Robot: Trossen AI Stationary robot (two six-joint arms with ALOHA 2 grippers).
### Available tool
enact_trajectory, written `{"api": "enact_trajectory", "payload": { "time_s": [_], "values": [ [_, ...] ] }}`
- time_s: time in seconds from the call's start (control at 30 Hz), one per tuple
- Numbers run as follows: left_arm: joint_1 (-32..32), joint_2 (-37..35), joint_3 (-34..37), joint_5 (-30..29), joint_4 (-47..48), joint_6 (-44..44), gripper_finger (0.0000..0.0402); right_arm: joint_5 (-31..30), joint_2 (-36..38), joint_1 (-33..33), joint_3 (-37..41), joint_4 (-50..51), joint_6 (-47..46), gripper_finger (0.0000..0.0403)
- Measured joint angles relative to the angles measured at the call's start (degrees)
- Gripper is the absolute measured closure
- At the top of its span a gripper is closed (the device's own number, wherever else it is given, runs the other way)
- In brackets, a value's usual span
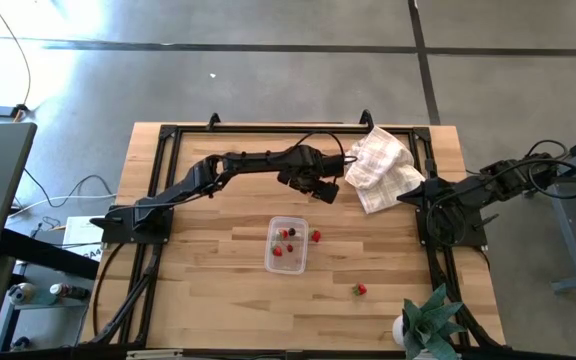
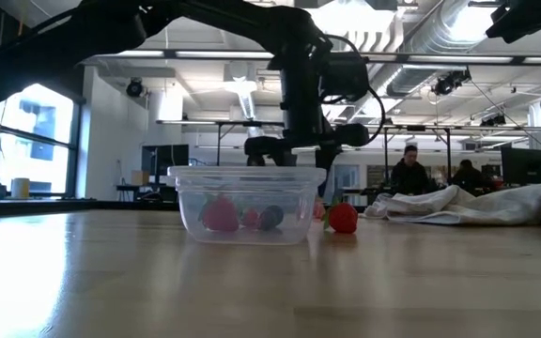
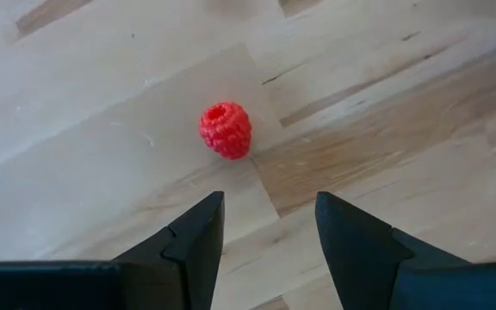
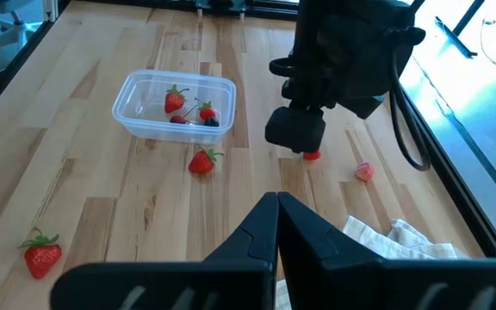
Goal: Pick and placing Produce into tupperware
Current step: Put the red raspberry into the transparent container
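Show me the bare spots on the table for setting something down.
Free: bare wood left of the tupperware, and the near strip between it and the lone strawberry. Crowded: around the left hand and the cloth.

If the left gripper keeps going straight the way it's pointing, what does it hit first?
Most likely the red raspberry on the bare wood, just ahead of the open left gripper, slightly off-centre. Depth is hard to judge.

Table (image 1: 208,300): pale wood planks, smooth, matt. Tupperware (image 1: 287,243) at frame centre: clear, faintly glossy plastic; raspberry (image 3: 226,130) bumpy, matt red. Cloth (image 1: 382,168) upper right: crumpled white fabric; left gripper fingers (image 3: 192,237) matt black.
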State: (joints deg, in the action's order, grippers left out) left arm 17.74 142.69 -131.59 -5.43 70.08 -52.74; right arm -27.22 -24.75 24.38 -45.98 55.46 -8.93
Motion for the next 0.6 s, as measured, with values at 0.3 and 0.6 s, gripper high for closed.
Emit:
{"api": "enact_trajectory", "payload": {
  "time_s": [0.3, 0.6],
  "values": [
    [1.0, 3.08, 0.14, 4.51, -2.67, -3.29, 0.0229, -0.02, 0.0, 0.0, 0.0, 0.0, -0.01, 0.0402],
    [1.07, 2.64, -0.87, -0.55, -4.79, -3.34, 0.0229, 0.0, 0.0, -0.02, 0.0, 0.0, -0.02, 0.0402]
  ]
}}
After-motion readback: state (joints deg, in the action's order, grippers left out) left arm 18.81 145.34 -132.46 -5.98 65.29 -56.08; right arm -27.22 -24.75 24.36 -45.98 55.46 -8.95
